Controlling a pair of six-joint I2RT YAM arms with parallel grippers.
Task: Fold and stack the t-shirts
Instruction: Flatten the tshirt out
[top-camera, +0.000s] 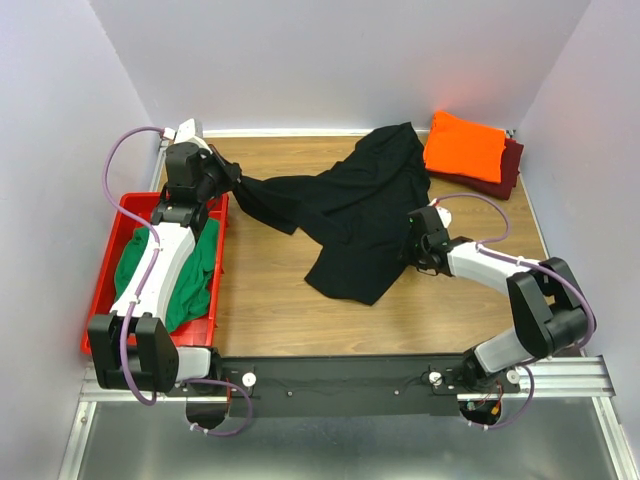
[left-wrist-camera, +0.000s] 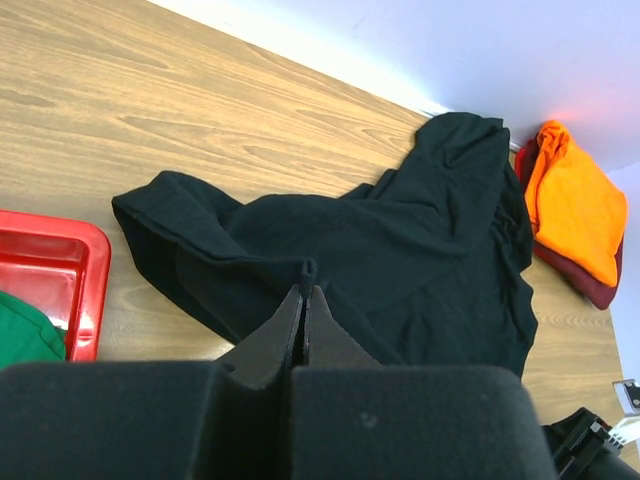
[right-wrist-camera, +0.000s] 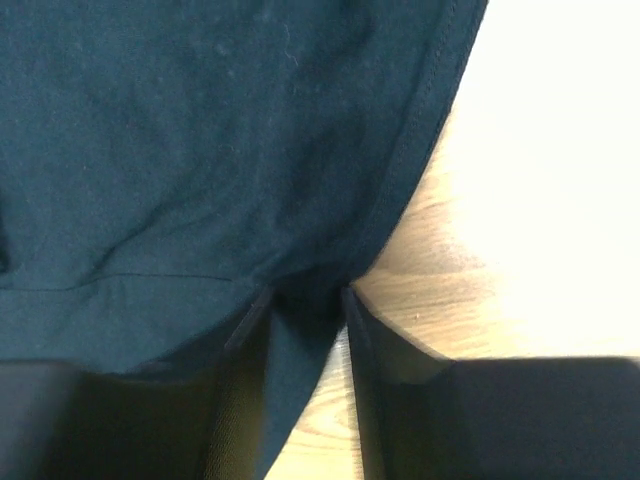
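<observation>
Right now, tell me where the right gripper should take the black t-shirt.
Grip the black t-shirt by its stitched hem on the right, coming in low from the right. That edge lies flat against bare table, opposite the end the left gripper pinches, so a pull should spread the cloth.

The plain black t-shirt (top-camera: 350, 215) sits mid-frame on a light brown, wood-grained table (top-camera: 270, 300). At upper right are a bright orange t-shirt (top-camera: 465, 148) and a dark maroon t-shirt (top-camera: 508, 170). At left is a green t-shirt (top-camera: 195, 280) in a red tray (top-camera: 112, 262).
</observation>
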